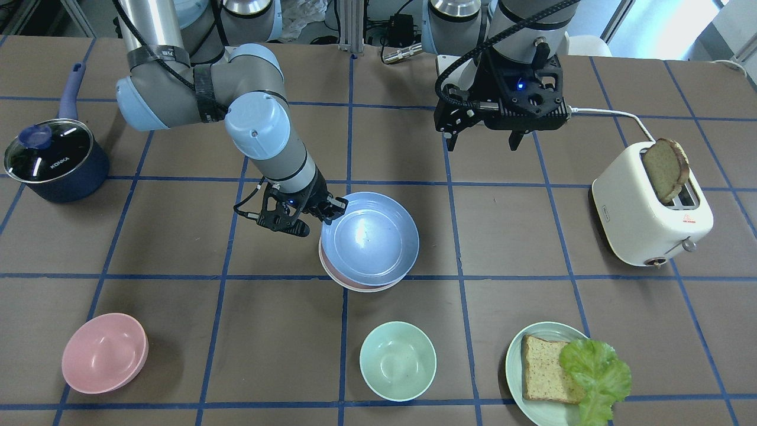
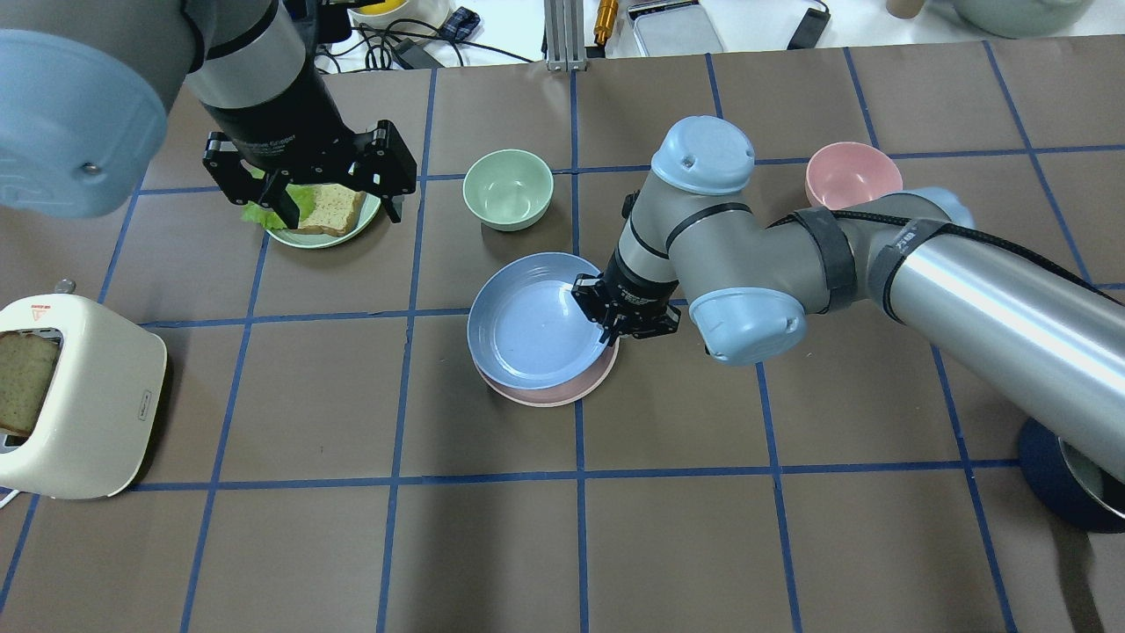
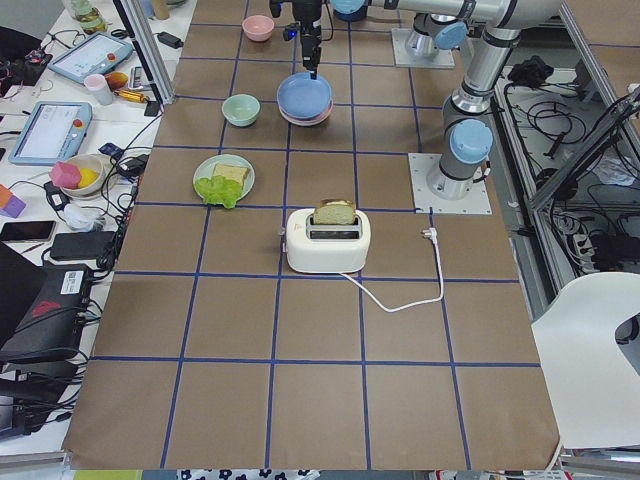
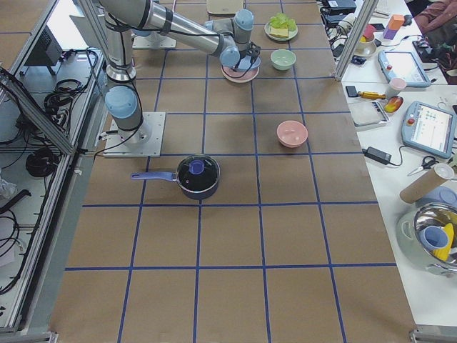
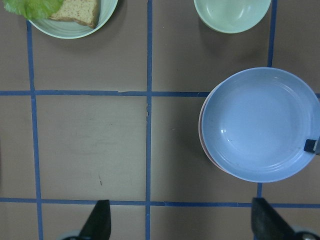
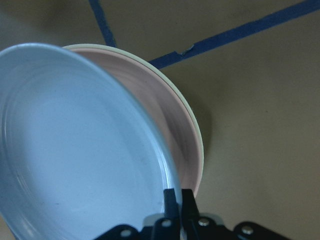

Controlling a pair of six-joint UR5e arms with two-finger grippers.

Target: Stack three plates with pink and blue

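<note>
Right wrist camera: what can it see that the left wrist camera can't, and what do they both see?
Only the right wrist camera shows the cream-white plate peeking out under the pink plate, and the right pincer squeezing the blue plate by its rim. Only the left wrist camera shows the mint bowl, the green plate with bread and lettuce, and the open left pincer. Both show the blue plate above the pink one and the brown table with blue lines.
</note>
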